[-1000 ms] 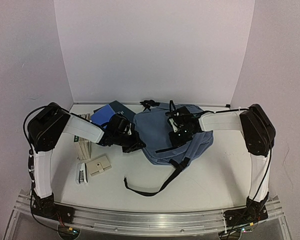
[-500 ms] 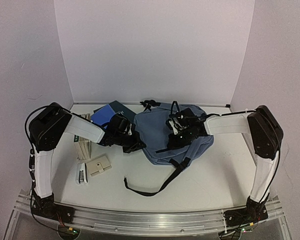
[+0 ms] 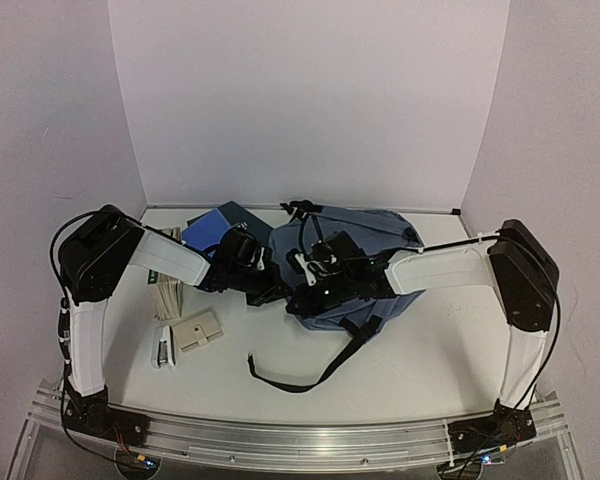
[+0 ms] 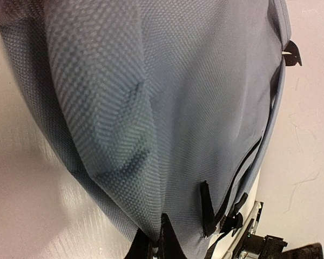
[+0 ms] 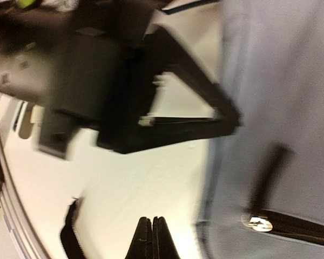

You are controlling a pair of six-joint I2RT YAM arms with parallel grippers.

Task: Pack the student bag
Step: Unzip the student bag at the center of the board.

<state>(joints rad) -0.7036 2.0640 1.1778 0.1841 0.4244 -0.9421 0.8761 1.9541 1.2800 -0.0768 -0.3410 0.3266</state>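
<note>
The student bag (image 3: 365, 225), soft blue-grey with black straps, lies at the back middle of the table. It fills the left wrist view (image 4: 167, 97). My left gripper (image 3: 269, 287) is shut on the fabric of the bag's left edge (image 4: 155, 244). My right gripper (image 3: 303, 293) reaches across the bag to that same left edge, close to the left gripper. In the right wrist view its fingers (image 5: 152, 232) are pressed together with nothing between them, above the white table beside the bag (image 5: 286, 97). A metal zipper pull (image 5: 257, 222) shows on the bag there.
Blue and dark books (image 3: 220, 222) lie behind the left arm and a stack of books (image 3: 167, 292) stands under it. A tan wallet (image 3: 197, 331) and a stapler (image 3: 163, 347) lie at the front left. A black strap (image 3: 310, 377) trails toward the front.
My right gripper has swept left across the bag, from its middle to its left edge beside the left gripper. The left arm has not moved.
</note>
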